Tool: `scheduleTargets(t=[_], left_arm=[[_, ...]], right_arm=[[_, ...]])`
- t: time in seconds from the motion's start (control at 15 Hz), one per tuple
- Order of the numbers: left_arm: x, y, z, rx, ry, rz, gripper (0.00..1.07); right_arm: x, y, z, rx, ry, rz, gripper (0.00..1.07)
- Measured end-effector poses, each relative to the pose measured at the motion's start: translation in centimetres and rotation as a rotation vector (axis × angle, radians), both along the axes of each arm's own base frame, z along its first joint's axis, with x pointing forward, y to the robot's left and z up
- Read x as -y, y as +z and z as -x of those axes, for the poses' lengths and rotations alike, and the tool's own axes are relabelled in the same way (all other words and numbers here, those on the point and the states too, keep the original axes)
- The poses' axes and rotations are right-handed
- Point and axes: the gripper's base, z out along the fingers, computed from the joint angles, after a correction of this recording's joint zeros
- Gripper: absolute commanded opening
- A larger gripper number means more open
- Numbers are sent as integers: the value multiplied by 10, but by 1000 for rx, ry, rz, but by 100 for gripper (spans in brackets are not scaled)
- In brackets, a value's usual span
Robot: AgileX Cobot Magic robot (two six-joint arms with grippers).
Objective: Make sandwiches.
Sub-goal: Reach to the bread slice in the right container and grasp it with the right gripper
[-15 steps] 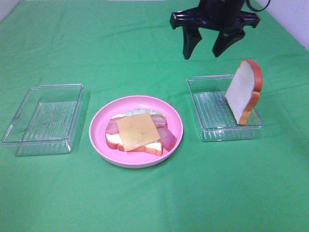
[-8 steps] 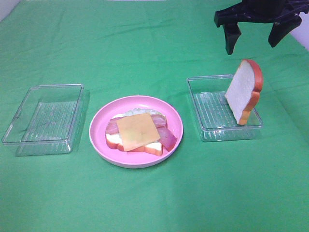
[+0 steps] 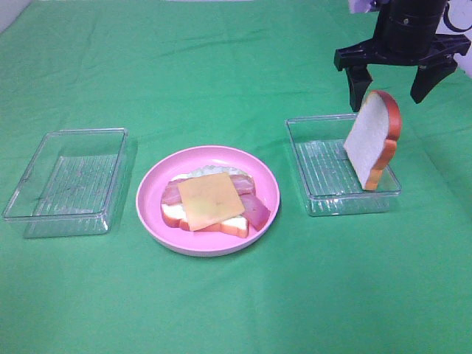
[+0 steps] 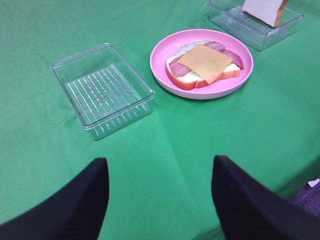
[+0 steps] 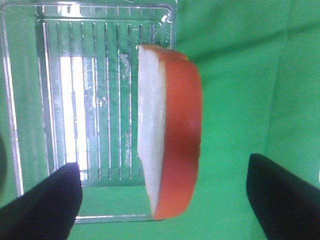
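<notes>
An open sandwich (image 3: pixel 214 200) lies on the pink plate (image 3: pixel 151 195): a bread slice below, bacon strips, and an orange cheese square (image 4: pixel 205 62) on top, with pale lettuce showing at the far edge. A second bread slice (image 3: pixel 373 137) stands on edge, leaning on the right rim of the right clear tray (image 3: pixel 318 166). My right gripper (image 3: pixel 392 85) hangs open just above and behind that slice, a finger on either side of it (image 5: pixel 170 145), touching nothing. My left gripper (image 4: pixel 157 200) stands open over bare cloth near the table's front edge, empty.
An empty clear tray (image 3: pixel 66 181) sits left of the plate (image 4: pixel 200 90). Green cloth (image 3: pixel 236 295) covers the whole table. The table's near edge shows in the left wrist view behind the gripper fingers.
My right gripper has moved right and come down from the far middle to just above the standing bread slice, with its jaws spread wider. The left arm has not moved.
</notes>
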Motion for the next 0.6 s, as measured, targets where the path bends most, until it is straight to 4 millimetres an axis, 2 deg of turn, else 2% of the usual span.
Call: scheduleTargets(t=[0.13, 0.33, 0.47, 0.6], left_arm=[[0, 0, 0, 0, 0, 0, 59], [0, 0, 0, 0, 0, 0, 59], [0, 0, 0, 0, 0, 0, 59], [0, 0, 0, 0, 0, 0, 59]], right_arm=[[0, -12, -3, -28, 8, 16, 79], [0, -24, -6, -56, 9, 23, 60], [0, -25, -6, -56, 8, 20, 51], [-1, -25, -6, -53, 8, 18, 31]])
